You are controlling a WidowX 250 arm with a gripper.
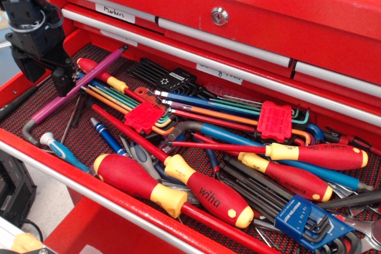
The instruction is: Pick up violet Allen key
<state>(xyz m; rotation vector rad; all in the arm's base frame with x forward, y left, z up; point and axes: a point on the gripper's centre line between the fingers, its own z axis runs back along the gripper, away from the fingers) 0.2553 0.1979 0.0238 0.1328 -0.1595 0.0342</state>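
Note:
The violet Allen key point(89, 80) lies diagonally in the left part of the open red drawer point(89, 176), its long magenta shaft running from upper right to lower left, its bare grey bent end point(28, 130) near the drawer's front left. My black gripper point(44, 80) hangs over the drawer's left side, low over the key's shaft. Its fingers point(61, 81) stand apart, one beside the shaft, one nearer the drawer's left wall. It holds nothing.
The drawer holds several red-and-yellow screwdrivers point(205, 191), multicoloured hex keys in red holders point(143, 117), a blue hex key set point(306, 218) and black keys point(161, 75). A black rod point(18, 102) lies along the left wall. Closed drawer fronts point(220, 16) rise behind.

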